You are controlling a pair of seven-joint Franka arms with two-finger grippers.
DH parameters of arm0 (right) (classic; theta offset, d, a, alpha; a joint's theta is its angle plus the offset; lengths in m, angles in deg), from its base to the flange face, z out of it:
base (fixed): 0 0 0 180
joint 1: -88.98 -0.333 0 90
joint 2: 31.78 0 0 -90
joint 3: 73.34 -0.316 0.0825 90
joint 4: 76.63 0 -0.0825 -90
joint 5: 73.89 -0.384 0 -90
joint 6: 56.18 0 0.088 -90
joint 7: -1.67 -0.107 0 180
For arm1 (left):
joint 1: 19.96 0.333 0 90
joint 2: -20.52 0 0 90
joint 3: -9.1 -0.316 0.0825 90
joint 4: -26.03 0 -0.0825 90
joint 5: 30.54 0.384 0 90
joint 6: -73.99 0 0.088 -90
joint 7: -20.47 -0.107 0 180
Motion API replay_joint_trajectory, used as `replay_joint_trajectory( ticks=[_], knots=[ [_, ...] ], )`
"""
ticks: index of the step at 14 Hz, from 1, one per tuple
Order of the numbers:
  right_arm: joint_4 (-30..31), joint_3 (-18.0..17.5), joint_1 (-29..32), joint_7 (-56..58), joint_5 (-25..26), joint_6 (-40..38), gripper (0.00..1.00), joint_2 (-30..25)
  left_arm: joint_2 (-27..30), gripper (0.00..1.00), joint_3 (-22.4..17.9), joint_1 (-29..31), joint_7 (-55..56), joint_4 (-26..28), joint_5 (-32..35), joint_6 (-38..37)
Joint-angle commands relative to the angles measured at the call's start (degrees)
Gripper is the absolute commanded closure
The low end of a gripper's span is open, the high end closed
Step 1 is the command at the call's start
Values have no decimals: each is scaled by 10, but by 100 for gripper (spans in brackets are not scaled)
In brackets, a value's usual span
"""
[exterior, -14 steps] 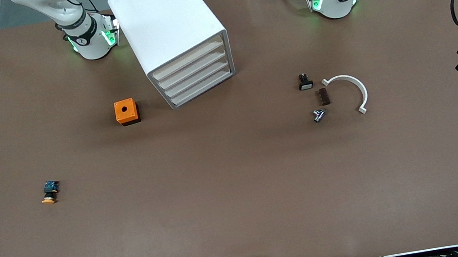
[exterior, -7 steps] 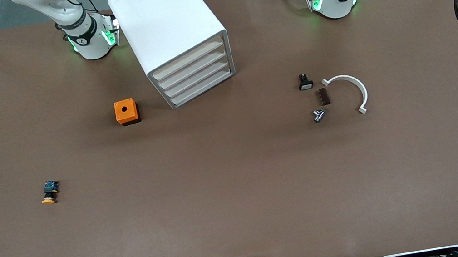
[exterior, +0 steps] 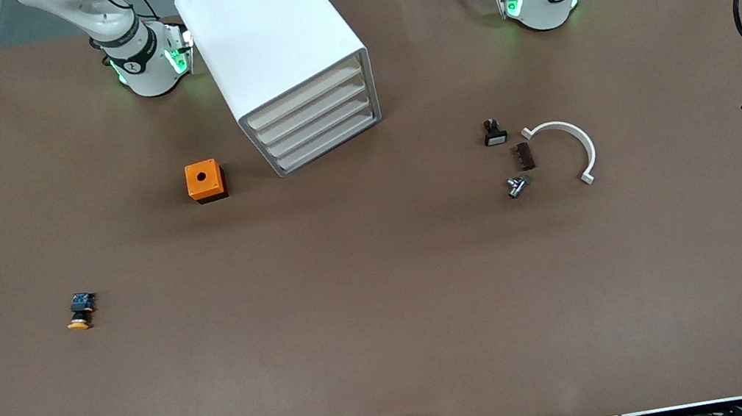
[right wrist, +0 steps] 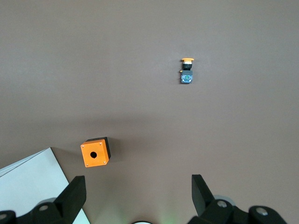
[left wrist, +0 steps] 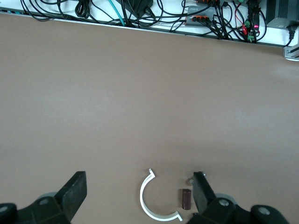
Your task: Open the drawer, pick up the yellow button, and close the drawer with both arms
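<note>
The button lies on the surface at seven o'clock from the orange cube; the drawer sits closed. Right gripper and left gripper hover high, fingers wide apart, empty.

Table layout, drawer shut in cabinet.
Button lies nearer the front camera than the box, toward the right arm's end; curved bracket toward the left arm's end.
</note>
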Motion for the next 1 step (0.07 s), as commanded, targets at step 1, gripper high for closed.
replay_joint_trajectory(
  ticks=[1],
  knots=[
    [13, -3, 5, 11, 5, 2, 0, -15, -1, 0, 5, 3, -6, -12, 4, -13]
  ],
)
